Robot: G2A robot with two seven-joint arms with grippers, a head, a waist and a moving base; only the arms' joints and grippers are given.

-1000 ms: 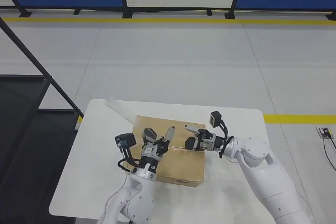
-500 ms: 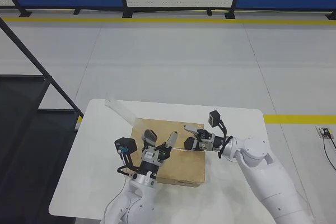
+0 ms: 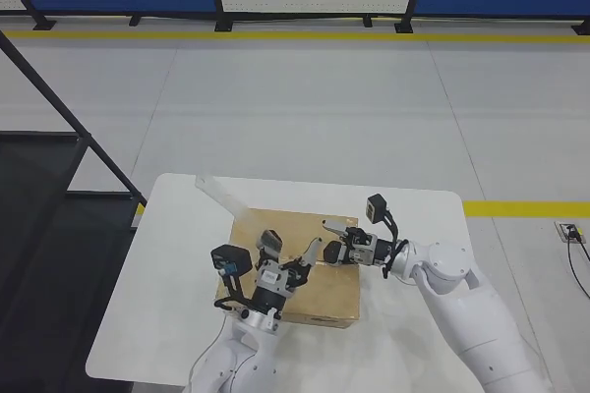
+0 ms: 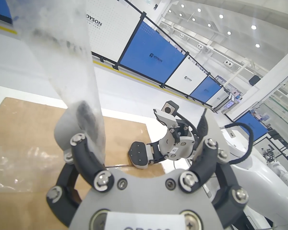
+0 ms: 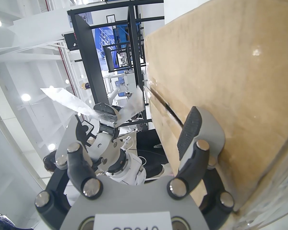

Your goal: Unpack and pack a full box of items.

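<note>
Left pincer [image 3: 291, 248] gapes above the box [image 3: 329, 295], tape strip [image 3: 226, 199] against one finger.

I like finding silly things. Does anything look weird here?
Yes. A long clear tape sticks to one of the fingers of the open left gripper, poking out past the box. It looks stuck, not held.

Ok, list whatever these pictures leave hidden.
1. Box contents: flaps shut, every view.
2. Whether the tape's lower end sticks to the box: left wrist view, left jaws cover it; top view, too small.
3. Box's near side: top view, the left arm covers part.
</note>
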